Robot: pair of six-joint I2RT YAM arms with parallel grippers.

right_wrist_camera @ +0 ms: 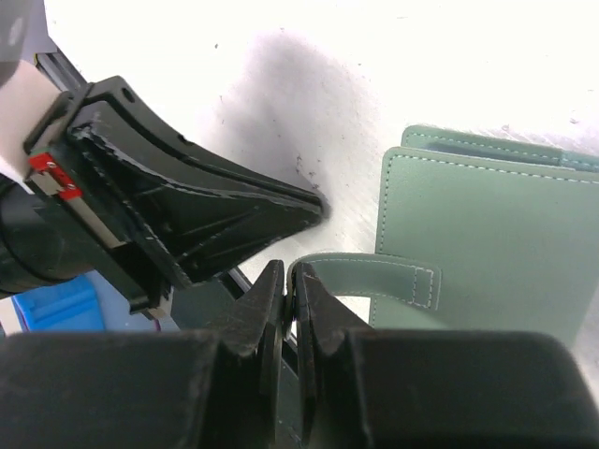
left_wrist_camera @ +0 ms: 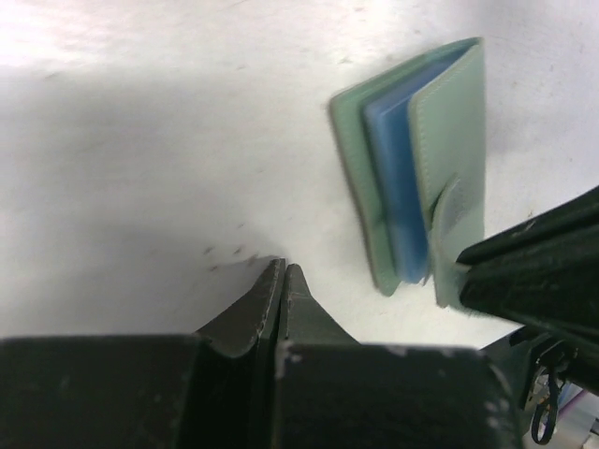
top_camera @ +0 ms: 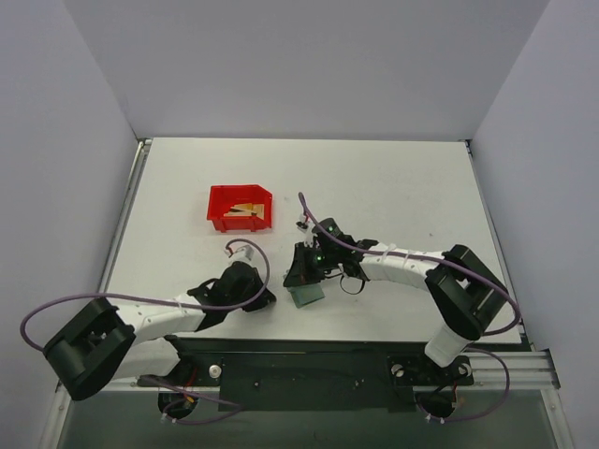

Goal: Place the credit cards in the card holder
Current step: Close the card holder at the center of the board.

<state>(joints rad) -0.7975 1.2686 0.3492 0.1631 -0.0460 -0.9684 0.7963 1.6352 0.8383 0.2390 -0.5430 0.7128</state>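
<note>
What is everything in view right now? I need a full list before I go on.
credit cards: several, exact count unclear, gold-tan, lying inside the red bin
red bin: one, red, on the table ahead of the left arm
card holder: one, grey-green with light blue pockets, partly open, held by its tab in the right gripper
table: one, white, under everything
left gripper: one, black, shut and empty, tips low over the table beside the card holder
right gripper: one, black, shut on the card holder's tab
</note>
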